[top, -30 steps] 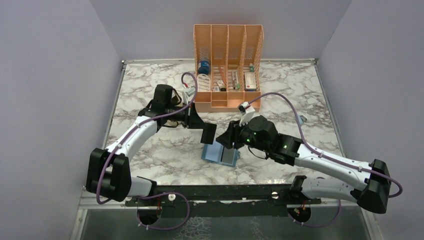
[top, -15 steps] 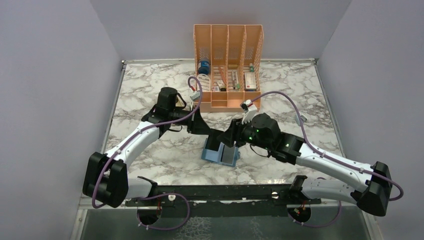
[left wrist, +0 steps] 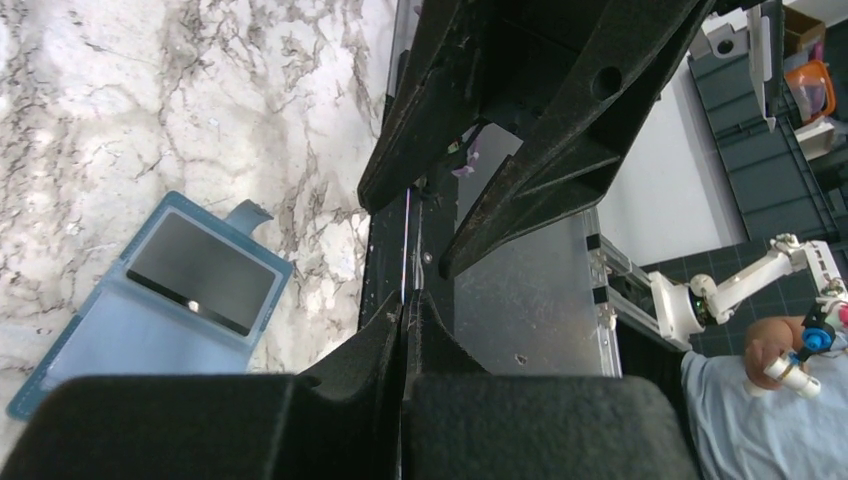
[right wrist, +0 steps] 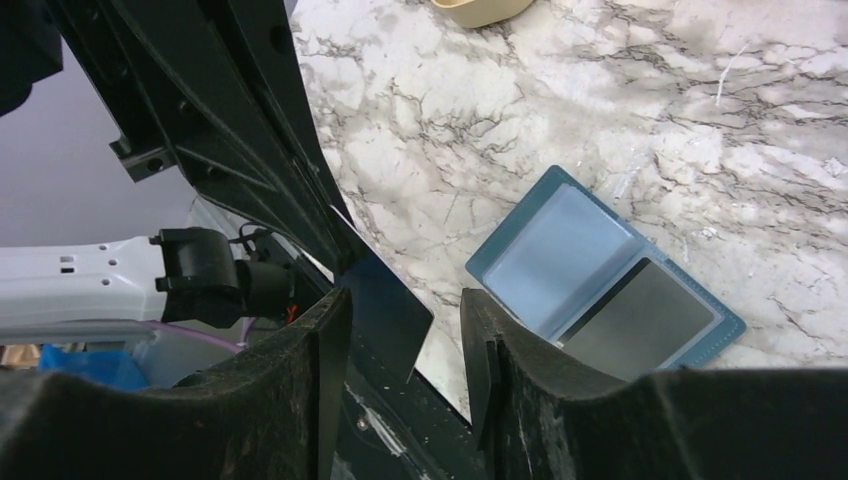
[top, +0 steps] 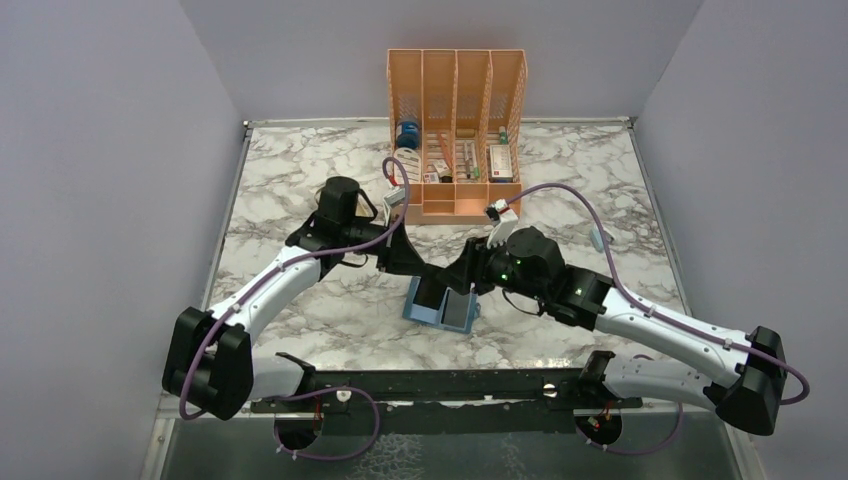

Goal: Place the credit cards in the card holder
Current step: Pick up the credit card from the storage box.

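I have both arms bent inward, forearms converging, wrists tipped down. My left gripper (left wrist: 405,318) has its jaws pressed tight together; my right gripper (right wrist: 405,320) meets it tip to tip, jaws parted.

My left gripper (left wrist: 405,312) pinches a thin credit card (left wrist: 407,222) seen edge-on, above the open card holder (left wrist: 110,335) lying on the marble table (left wrist: 150,100). A dark card (left wrist: 200,272) sits in the holder's tab-side half. The right gripper (left wrist: 405,245) straddles my card, jaws apart.
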You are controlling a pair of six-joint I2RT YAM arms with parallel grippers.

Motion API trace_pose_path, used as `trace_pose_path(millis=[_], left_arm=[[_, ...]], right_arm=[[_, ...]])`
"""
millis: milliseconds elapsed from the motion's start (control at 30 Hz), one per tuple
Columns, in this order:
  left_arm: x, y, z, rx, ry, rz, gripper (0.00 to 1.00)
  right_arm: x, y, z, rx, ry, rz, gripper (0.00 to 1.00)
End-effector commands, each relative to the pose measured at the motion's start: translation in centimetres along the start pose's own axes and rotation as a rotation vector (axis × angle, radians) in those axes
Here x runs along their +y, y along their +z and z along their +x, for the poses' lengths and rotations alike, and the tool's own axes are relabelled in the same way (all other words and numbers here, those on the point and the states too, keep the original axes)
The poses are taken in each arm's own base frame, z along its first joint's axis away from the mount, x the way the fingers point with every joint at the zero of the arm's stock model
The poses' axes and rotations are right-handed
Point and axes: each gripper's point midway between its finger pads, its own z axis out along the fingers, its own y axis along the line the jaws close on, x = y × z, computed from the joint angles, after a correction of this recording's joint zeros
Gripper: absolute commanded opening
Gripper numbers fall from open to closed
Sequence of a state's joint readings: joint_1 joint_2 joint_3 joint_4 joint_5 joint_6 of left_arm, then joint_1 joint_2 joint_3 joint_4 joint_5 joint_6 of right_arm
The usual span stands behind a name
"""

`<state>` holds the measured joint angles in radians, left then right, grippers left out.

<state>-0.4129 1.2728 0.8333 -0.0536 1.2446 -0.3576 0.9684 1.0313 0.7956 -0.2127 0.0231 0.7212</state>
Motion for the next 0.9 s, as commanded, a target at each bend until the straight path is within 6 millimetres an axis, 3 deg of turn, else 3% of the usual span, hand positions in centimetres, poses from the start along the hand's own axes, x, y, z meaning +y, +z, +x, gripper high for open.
trace_pose_path(millis=[0,67,233,333,400,633,867], left_arm=[[-1.7,0.3,0.5,0.02,0.079,0.072,0.0],[-1.5,0.3,0.6,0.023,0.078,0.071,0.0],[-0.6,0.6,0.1,0.014,0.048,0.035,0.02],[0.8,0.6,-0.4,-0.01,0.021,-0.054,0.26],[2.9,0.4,-0.7,-0.036,-0.01,-0.172,0.35],[10.0,-1.4,0.5,-0.073,-0.161,-0.525,0.34],[13.3,-2.1,4.3,-0.045,-0.29,-0.688,0.29]], right_arm=[[1.2,-0.3,-0.4,-0.023,0.026,-0.069,0.42],[1.3,-0.5,-0.5,-0.031,0.029,-0.081,0.34],[1.3,-0.9,-0.6,-0.045,0.027,-0.088,0.02],[0.5,-0.9,0.0,-0.037,0.033,-0.056,0.01],[-0.2,-0.8,0.6,-0.022,0.039,-0.03,0.01],[-3.0,0.3,2.8,0.029,0.031,0.068,0.01],[-5.5,1.9,4.4,0.099,0.051,0.123,0.01]])
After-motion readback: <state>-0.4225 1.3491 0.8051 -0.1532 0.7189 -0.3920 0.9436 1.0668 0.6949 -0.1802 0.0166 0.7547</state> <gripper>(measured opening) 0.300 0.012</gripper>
